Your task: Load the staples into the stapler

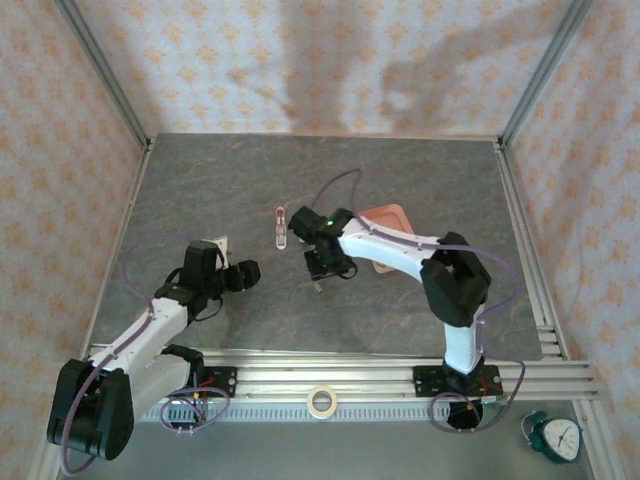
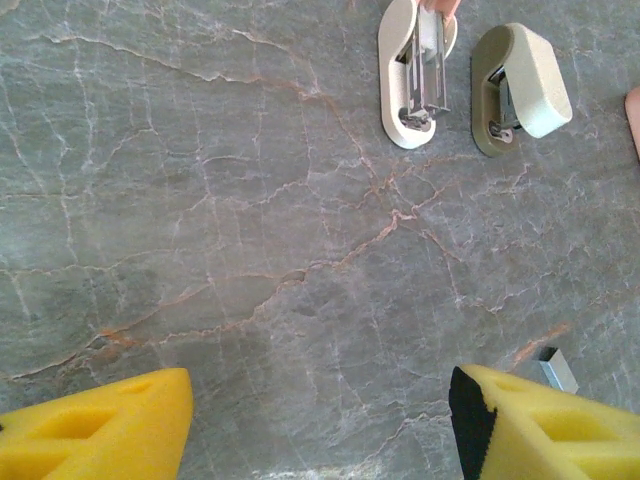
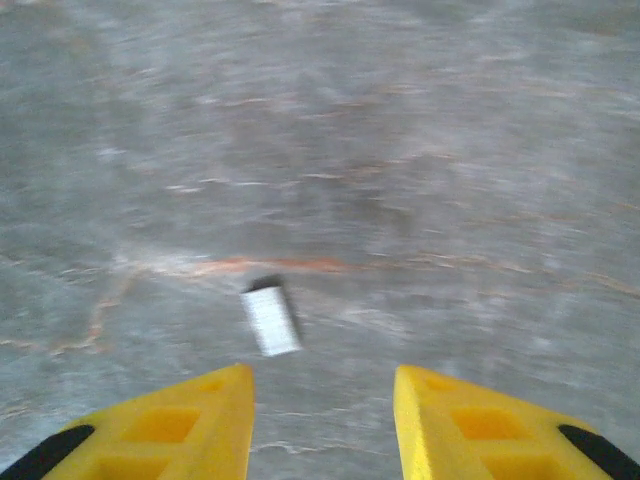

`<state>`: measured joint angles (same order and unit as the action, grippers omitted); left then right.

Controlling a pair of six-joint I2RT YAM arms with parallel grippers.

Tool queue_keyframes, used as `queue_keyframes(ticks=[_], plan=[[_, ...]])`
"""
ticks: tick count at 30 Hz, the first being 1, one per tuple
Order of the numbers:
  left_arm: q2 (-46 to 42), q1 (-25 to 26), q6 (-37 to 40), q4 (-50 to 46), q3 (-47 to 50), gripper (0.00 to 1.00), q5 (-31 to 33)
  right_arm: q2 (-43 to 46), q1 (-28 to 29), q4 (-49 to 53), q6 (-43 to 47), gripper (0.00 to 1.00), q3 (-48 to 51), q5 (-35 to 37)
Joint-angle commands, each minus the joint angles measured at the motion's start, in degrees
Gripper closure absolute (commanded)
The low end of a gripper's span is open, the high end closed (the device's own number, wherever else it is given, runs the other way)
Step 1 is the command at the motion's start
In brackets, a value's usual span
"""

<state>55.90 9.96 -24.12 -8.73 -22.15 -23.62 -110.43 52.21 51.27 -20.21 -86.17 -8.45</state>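
**A loose stapler and an off-centre strip**

On the left, our left hand (image 2: 320, 432) hangs wide and empty above the desk (image 1: 200, 180). It is well apart from the stapler (image 2: 415, 75), which lies opened farther out with its metal channel facing up. Nothing braces the stapler, so we judge that any push while feeding the channel could slide or turn it.

Between the stapler and our right arm, one strip of the staples (image 3: 270, 318) lies flat on the desk. Our right hand (image 3: 322, 425) hovers just short of it, its fingers (image 3: 160, 425) partly apart and holding nothing. The strip sits nearer one finger than the other, and at a slant. Closing from here might nudge it away, tip it or snap it, and so thin a strip offers little to catch. The right wrist view is blurred, so we cannot tell its exact lie.

Farther right, the pink tray (image 1: 392, 215) is partly hidden by the arm. We can read no brand, label or writing anywhere.
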Motion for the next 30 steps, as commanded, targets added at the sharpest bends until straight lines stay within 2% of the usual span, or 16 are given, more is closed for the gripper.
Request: queue_keyframes(ticks=[1, 12, 30], plan=[[0.65, -0.69, -0.14, 0.28, 0.57, 0.30, -1.36, -3.04, 0.85, 2.05, 1.27, 0.60, -2.61, -0.31], [1.36, -0.69, 0.02, 0.82, 0.53, 0.30, -1.93, -7.33, 1.25, 1.47, 2.02, 0.65, -5.05, -3.40], [2.28, -0.66, -0.23, 1.41, 0.36, 0.30, -2.66, -10.88, 1.23, 0.73, 0.49, 0.77, -3.80, 0.70]])
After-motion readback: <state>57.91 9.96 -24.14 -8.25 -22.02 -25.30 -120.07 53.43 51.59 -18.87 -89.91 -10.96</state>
